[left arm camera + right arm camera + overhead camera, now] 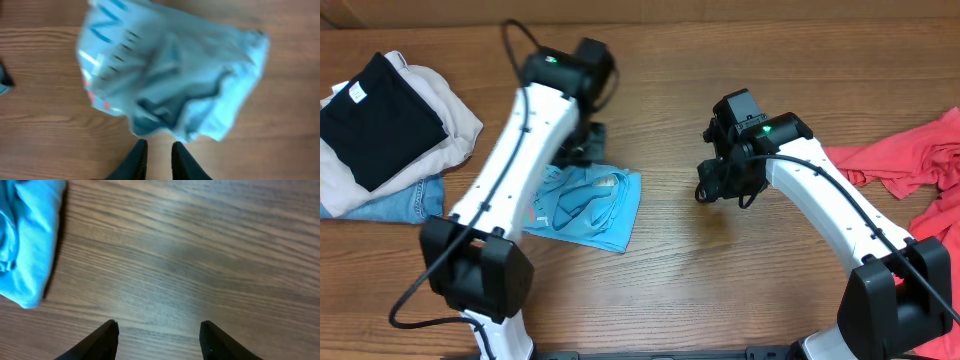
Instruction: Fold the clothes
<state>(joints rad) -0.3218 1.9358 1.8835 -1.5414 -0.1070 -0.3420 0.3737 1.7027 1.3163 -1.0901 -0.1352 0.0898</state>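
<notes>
The blue shirt [590, 208] lies crumpled mid-table, and its white and red lettering is too blurred to read. The left gripper [159, 145] hovers just short of its edge, jaws a narrow slit apart, empty. The right gripper [159, 324] — jaws wide, holding nothing — hangs over the bare table [720, 270] beside the shirt's other edge. The coral shirt [910, 165] sprawls at the right edge — bare wood runs between the two shirts.
</notes>
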